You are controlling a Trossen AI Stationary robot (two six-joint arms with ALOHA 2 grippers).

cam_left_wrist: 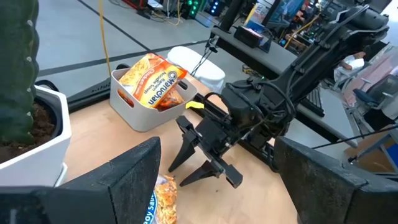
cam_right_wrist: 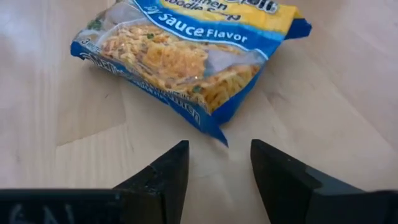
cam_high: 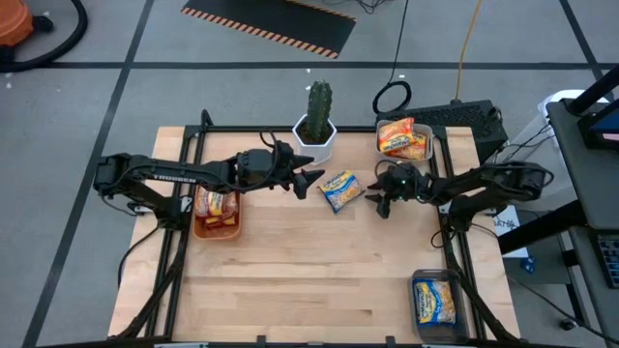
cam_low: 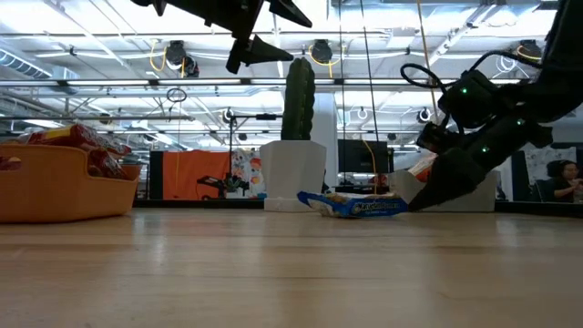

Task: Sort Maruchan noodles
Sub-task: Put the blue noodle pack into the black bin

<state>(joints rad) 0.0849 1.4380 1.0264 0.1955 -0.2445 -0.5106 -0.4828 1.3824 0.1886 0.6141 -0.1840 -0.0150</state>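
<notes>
Noodle packet on the worktop: a blue and yellow packet [cam_high: 339,189] lies flat on the bare wood, near the middle of the far half of the worktop, just in front of the cactus pot. It is turned at an angle to the worktop edges.
Same packet from the right wrist: one blue corner [cam_right_wrist: 214,134] points toward the gap between the two dark fingers; nothing touches it.
Right gripper: the right gripper [cam_high: 379,196] is low over the worktop, just beside the packet on its right side. Its fingers stand apart with a gap between them and hold nothing.
Left gripper: the left gripper [cam_high: 311,183] hangs above the worktop, just to the left of the packet and near the pot. Its fingers are spread wide and are empty.
Orange bin: the orange bin [cam_high: 217,228] is near the left edge of the worktop, with red-orange packets [cam_high: 215,204] inside.
Grey bin: the grey bin [cam_left_wrist: 140,111] stands at the far right corner and holds orange-yellow packets [cam_high: 400,138].
Clear bin: the clear bin [cam_high: 435,330] is at the near right corner, with a blue and yellow packet [cam_high: 434,301] lying in it.
Cactus: a green cactus [cam_high: 318,102] stands upright in a white pot [cam_high: 315,139] at the middle of the far edge.
</notes>
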